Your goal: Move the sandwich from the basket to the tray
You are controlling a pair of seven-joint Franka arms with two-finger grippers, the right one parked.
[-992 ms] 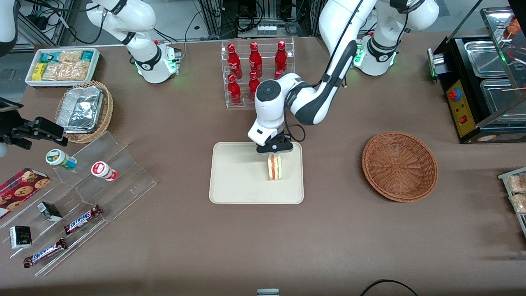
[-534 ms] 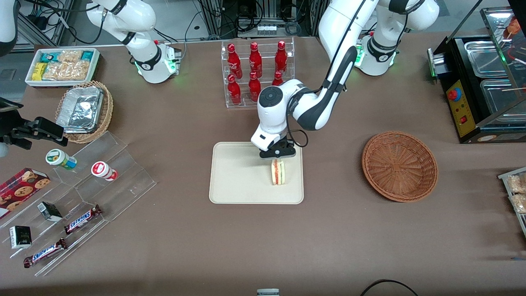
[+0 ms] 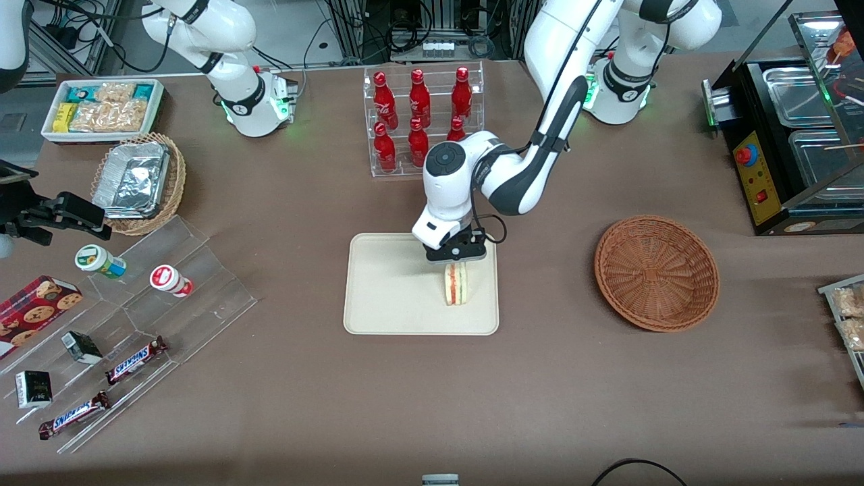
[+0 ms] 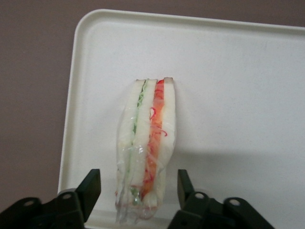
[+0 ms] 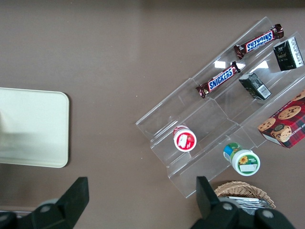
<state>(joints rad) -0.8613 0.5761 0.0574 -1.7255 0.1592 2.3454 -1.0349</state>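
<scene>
The sandwich, a white-bread wedge in clear wrap with red and green filling, stands on edge on the cream tray, toward the tray's working-arm side. My gripper hangs just above it, open. In the left wrist view the sandwich sits between the two black fingers, with a gap on each side, and rests on the tray. The reddish-brown wicker basket lies empty toward the working arm's end of the table.
An acrylic rack of red bottles stands farther from the front camera than the tray. A clear stepped shelf with snacks, a tan basket of foil containers and a white bin of packets lie toward the parked arm's end. A black food warmer stands near the basket.
Over the second, my gripper and the sandwich shifted a little nearer the front camera. In the last half second almost nothing moved.
</scene>
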